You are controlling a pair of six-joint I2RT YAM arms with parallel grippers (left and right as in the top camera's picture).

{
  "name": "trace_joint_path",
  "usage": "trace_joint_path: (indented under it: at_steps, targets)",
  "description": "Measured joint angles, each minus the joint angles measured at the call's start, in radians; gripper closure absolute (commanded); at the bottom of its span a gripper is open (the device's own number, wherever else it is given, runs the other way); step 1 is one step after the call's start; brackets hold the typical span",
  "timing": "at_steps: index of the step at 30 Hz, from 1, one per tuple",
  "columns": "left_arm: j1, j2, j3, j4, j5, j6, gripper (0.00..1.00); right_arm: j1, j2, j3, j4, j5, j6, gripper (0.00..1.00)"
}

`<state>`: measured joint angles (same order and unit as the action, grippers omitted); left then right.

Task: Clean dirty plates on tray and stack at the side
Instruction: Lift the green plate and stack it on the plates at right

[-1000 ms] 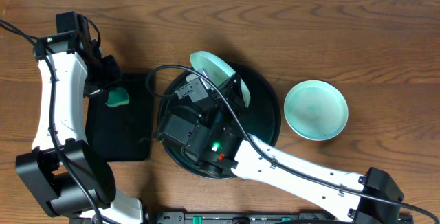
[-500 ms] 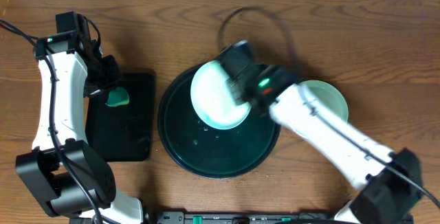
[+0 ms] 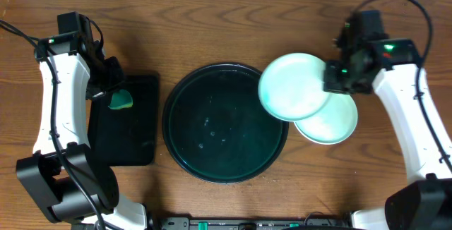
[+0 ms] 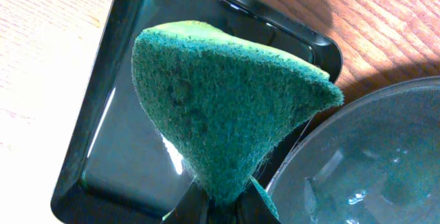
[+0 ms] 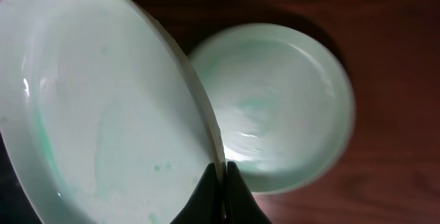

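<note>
The right end effector (image 5: pixel 221 183) clamps the rim of a pale plate (image 3: pixel 293 87), right of centre, overlapping the tray (image 3: pixel 212 124) and a second plate (image 3: pixel 332 125). The left end effector (image 4: pixel 221 202) pinches a green sponge (image 4: pixel 220 107).

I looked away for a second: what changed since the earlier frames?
The right arm swung the held plate rightward off the round tray, to partly above the other plate. The left arm, its sponge and the tray stayed put.

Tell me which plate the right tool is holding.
The tilted plate nearer the tray, its rim pinched by the right tool. The other plate lies flat on the table, partly beneath it, untouched.
</note>
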<state>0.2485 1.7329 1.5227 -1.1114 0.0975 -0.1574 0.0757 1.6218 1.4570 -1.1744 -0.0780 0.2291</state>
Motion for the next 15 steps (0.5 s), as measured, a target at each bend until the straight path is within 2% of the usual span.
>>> trace_joint_path:
  at_steps: [6, 13, 15]
  targets:
    - [0.000, 0.000, 0.000, 0.000, 0.000, 0.000, 0.93, -0.143, 0.000, -0.139, 0.041, 0.005, -0.011, 0.99]
    - [0.000, 0.000, -0.004, 0.000, 0.000, 0.000, 0.93, -0.219, 0.000, -0.247, 0.116, 0.028, -0.014, 0.99]
    - [0.000, 0.000, -0.004, 0.000, 0.000, 0.000, 0.93, -0.224, 0.000, -0.267, 0.141, 0.035, -0.014, 0.94]
